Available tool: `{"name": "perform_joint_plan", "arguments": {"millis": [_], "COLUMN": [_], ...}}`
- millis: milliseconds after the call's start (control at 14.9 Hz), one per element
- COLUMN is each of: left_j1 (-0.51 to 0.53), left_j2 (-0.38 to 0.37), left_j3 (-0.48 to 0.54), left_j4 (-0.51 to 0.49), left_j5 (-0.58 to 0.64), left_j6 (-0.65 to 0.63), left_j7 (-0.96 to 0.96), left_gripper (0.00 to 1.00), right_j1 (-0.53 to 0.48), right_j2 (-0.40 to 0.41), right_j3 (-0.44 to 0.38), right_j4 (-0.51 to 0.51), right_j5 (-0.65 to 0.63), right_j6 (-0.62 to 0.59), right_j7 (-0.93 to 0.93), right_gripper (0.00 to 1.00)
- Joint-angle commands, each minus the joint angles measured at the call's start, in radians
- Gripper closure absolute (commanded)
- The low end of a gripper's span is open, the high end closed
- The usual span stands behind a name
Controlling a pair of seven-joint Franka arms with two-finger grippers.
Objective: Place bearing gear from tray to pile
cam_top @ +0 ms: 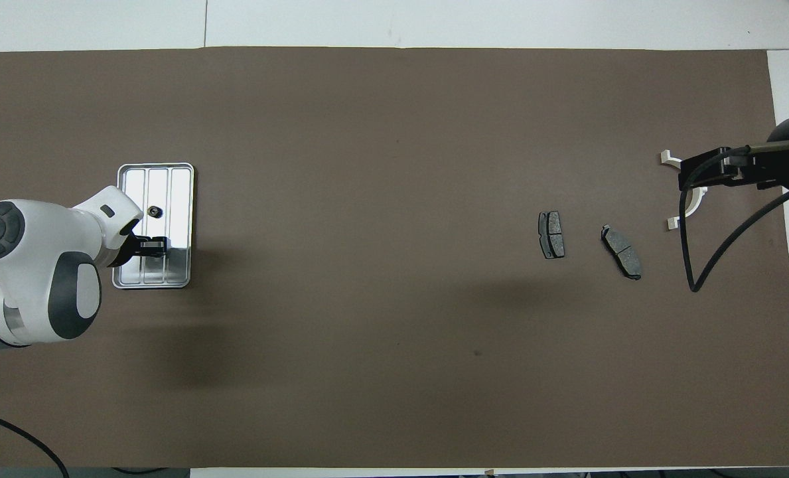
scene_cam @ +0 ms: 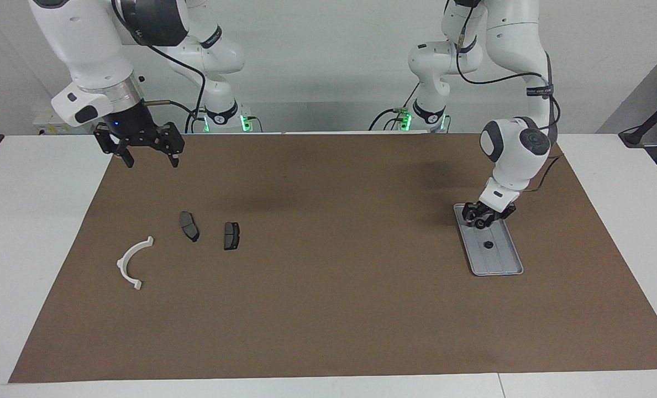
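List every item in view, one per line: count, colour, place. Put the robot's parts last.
tray: one, silver-grey, on the mat toward the left arm's end of the table.
bearing gear: one, small and dark, in the tray.
brake pads: two, dark grey, side by side on the mat toward the right arm's end.
half-ring bracket: one, white, beside the pads, farther from the robots than they are.
mat: one, brown, covering most of the white table.
left gripper: one, black, low over the tray's end nearest the robots.
right gripper: one, black, fingers open, raised over its end of the mat; this arm waits.
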Motion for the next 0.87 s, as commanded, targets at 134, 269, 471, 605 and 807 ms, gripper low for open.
{"name": "perform_joint_plan", "arguments": {"millis": [134, 269, 471, 605, 807], "left_j1": [-0.013, -0.013, -0.019, -0.052, -0.141], "left_j2": [0.026, 0.026, 0.026, 0.025, 0.025], "left_j3": [-0.002, -0.002, -0.005, -0.003, -0.002], "left_j4": [0.003, 0.035, 0.099, 0.108, 0.108], "left_j5": [-0.004, -0.004, -0.004, -0.006, -0.006], "left_j6": [0.020, -0.016, -0.085, -0.102, -0.086], "left_j7": [-0.001, 0.001, -0.010, -0.049, -0.189], "left_gripper": [0.84, 0.84, 0.84, 0.84, 0.84], "right_j1": [-0.003, -0.001, 0.000, 0.022, 0.040], "right_j2": [-0.040, -0.044, -0.043, -0.032, -0.017], "right_j3": [0.005, 0.006, 0.006, 0.006, 0.005], "right_j4": [-0.093, -0.151, -0.229, -0.260, -0.283], "right_j5": [0.011, 0.011, 0.011, 0.011, 0.011], "right_j6": [0.093, 0.161, 0.268, 0.319, 0.375], "right_j7": [-0.029, -0.027, -0.006, 0.026, 0.071], "right_gripper": [0.00, 0.00, 0.00, 0.00, 0.00]}}
